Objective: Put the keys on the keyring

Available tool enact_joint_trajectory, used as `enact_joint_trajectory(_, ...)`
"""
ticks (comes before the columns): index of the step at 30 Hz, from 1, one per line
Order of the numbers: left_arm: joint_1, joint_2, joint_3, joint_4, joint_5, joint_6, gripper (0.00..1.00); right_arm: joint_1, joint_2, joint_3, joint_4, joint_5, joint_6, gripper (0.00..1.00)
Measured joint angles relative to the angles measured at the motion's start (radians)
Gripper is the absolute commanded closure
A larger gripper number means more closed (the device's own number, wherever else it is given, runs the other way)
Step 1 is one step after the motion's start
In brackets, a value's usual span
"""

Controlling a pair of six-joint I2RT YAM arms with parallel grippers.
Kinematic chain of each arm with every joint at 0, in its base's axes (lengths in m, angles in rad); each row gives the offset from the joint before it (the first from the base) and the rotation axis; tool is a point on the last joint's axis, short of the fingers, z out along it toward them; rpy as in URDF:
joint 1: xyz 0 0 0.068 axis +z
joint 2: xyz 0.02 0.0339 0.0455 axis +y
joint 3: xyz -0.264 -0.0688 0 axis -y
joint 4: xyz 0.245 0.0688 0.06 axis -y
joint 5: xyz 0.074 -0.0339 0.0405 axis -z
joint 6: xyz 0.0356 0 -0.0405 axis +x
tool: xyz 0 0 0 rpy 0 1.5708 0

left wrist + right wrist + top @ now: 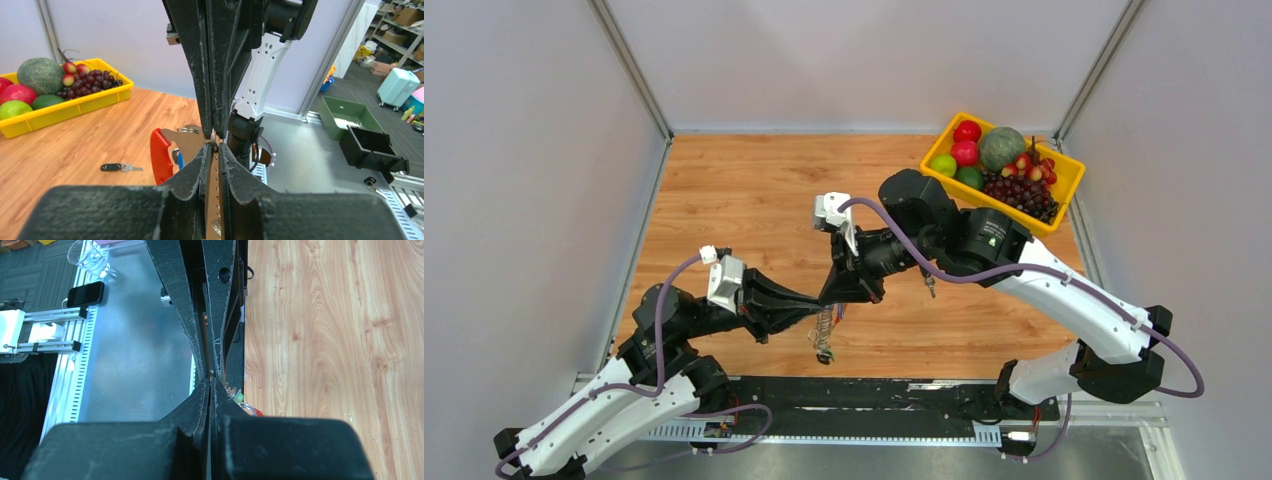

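Wooden surface (pixel 724 200). Left tool (pixel 214 149) pinches the keyring (pixel 159 157) strip; right tool (pixel 214 132) shut against it, mid-frame. Risk: opposed pulls twist it loose; black key (pixel 112 167) lies unthreaded, lower left.

The left arm (pixel 614 405) and right arm (pixel 1074 300) wear white shells over black joints, each with a purple cable (pixel 658 320). White camera blocks (pixel 725 281) cap the wrists. The left tool (pixel 213 150) and right tool (pixel 210 382) have matte black fingers (pixel 192 172), scuffed pale along edges.
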Motion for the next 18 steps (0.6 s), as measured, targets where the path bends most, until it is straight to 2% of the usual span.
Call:
enact_joint_trajectory(2,0.000,0.000,0.000,0.006,0.003,-0.002,0.99,0.004,0.000,0.002,0.001,0.002,-0.003,1.00)
enact_joint_trajectory(13,0.000,0.002,0.000,0.000,0.007,-0.002,1.00,0.014,0.003,0.002,0.001,0.014,-0.018,0.99)
enact_joint_trajectory(18,0.000,0.002,0.000,0.000,0.005,-0.002,1.00,0.022,0.002,0.002,0.003,0.044,-0.019,0.66)
